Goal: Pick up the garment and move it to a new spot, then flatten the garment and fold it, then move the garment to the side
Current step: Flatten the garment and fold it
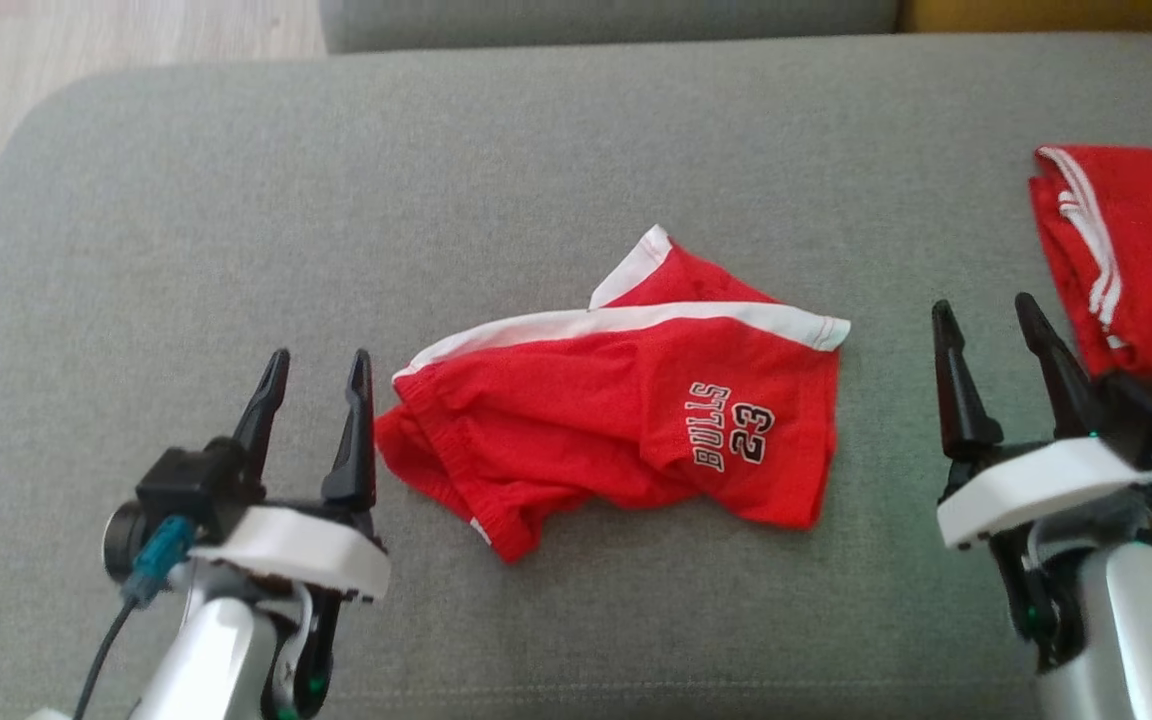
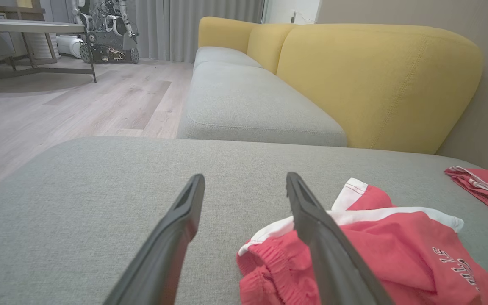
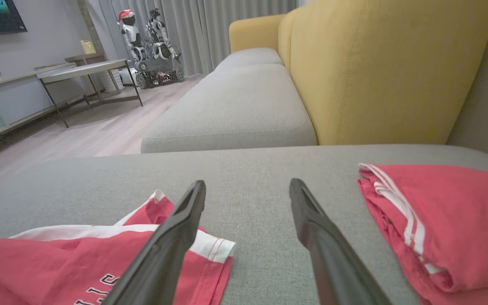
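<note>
1. My left claw [image 1: 322,358], lower left: fingers apart, empty.
2. My right claw [image 1: 983,303], right edge: apart, empty.
3. Crumpled red white-striped shorts [image 1: 626,420]: frame centre, on grey fabric cushion [image 1: 536,150], between claws.

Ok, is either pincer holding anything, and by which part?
Nothing is held: left pincer and right pincer both stand open; the red shorts lie loose on the cushion.

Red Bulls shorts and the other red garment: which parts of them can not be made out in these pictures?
- Bulls shorts: lower layers, head view, hidden under their own folds.
- Their print, right wrist view: cut by the bottom edge, partly behind the right gripper.
- Striped red garment: head view, cut by the right edge; its type is unclear.
- Waistband, left wrist view: partly behind the left gripper.
</note>
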